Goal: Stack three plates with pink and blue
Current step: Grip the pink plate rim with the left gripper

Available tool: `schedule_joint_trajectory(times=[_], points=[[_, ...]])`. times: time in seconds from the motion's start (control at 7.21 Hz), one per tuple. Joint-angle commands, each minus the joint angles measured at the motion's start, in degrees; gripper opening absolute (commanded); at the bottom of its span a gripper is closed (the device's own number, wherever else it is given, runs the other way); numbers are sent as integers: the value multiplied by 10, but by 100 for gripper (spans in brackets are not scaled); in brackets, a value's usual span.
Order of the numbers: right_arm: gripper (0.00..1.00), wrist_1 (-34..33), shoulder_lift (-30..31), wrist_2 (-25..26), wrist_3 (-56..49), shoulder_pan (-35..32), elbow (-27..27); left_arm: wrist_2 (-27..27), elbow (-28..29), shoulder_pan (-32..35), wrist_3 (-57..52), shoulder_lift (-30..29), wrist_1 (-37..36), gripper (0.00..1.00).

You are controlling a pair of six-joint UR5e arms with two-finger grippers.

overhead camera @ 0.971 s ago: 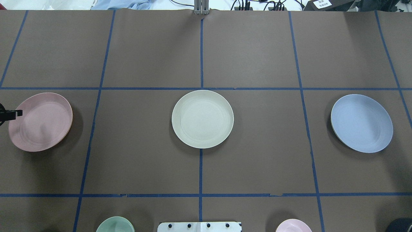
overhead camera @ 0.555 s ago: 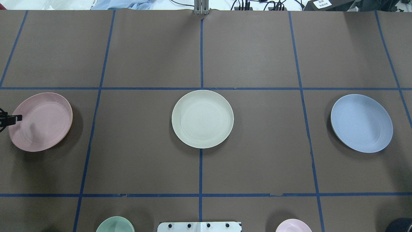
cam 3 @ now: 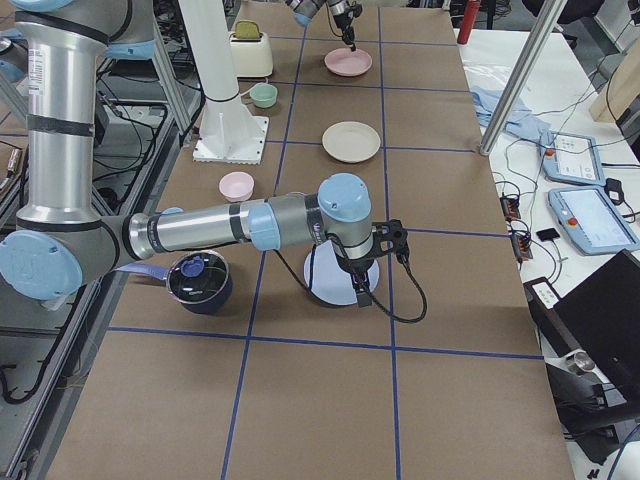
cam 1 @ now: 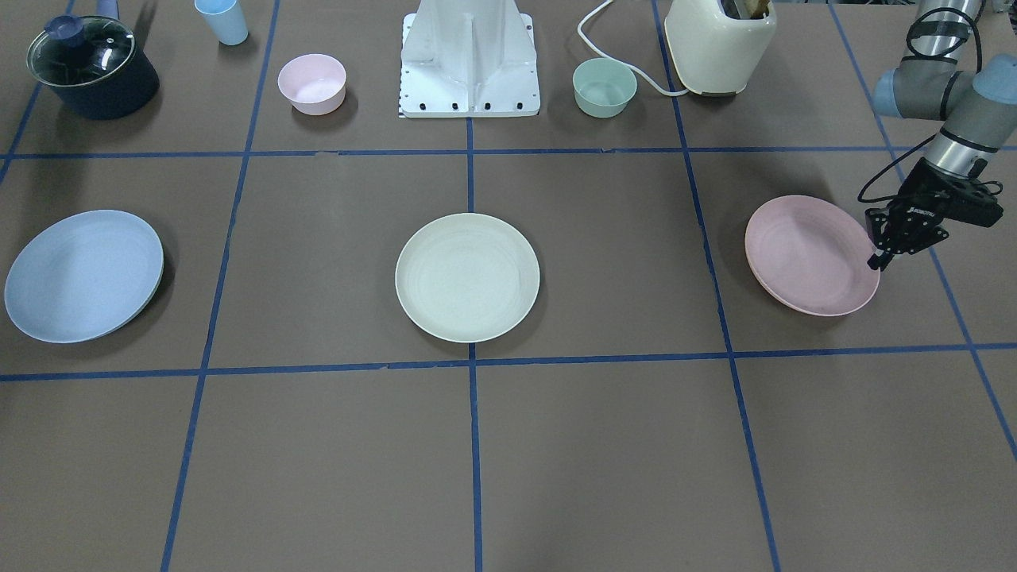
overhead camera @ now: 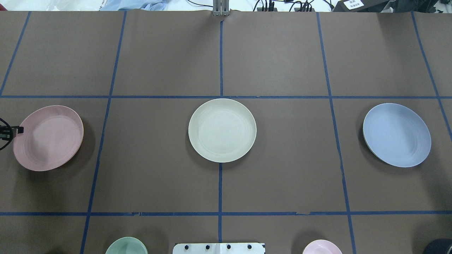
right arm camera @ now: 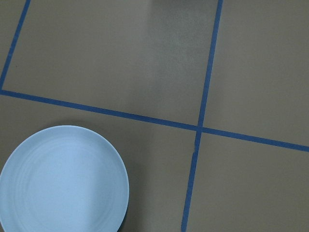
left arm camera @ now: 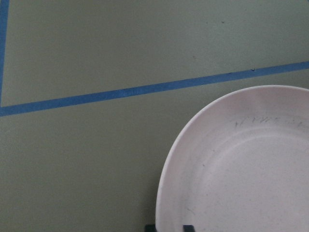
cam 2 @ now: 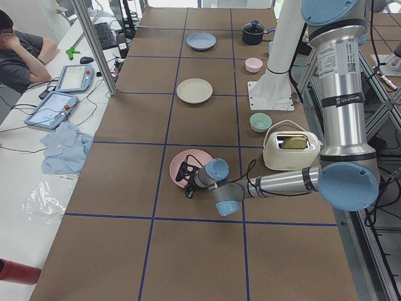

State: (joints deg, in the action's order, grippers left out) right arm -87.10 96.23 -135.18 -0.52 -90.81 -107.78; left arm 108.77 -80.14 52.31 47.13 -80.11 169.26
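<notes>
Brown-papered bench (overhead camera: 275, 53) gridded with blue tape (overhead camera: 220, 67), bearing three round shallow plates in one row, well apart, none stacked. Cream plate (overhead camera: 222, 130) at centre, astride a tape line. Pink plate (overhead camera: 48, 138) toward the robot's left end; blue plate (overhead camera: 397, 134) toward its right end. Left hand (cam 1: 876, 260) at the outer rim of the pink plate, narrowed onto it: in the left wrist view, dark fingertips (left arm camera: 188, 227) on either side of the rim at the frame's lower edge. Right hand (cam 3: 360, 296) seen in the right-side view only, pointing down over the blue plate's outer edge; width of opening cannot be told. Along the robot's side of the bench: green bowl (cam 1: 605, 86), pink bowl (cam 1: 311, 83), toaster (cam 1: 720, 44) and lidded pot (cam 1: 91, 67).
</notes>
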Motion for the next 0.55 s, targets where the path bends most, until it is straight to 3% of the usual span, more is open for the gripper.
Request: schedule_joint_trajectory(times=[0.0,0.14,0.42], points=[[100,0,0,0,1,0,-1,14,-25,1,3,-4,5,0],[100,0,0,0,1,-1,-2,61,-47,6,3,-7,0,0],[100,0,0,0,1,-1,-2,79,-97,9,6,-19,-49,0]])
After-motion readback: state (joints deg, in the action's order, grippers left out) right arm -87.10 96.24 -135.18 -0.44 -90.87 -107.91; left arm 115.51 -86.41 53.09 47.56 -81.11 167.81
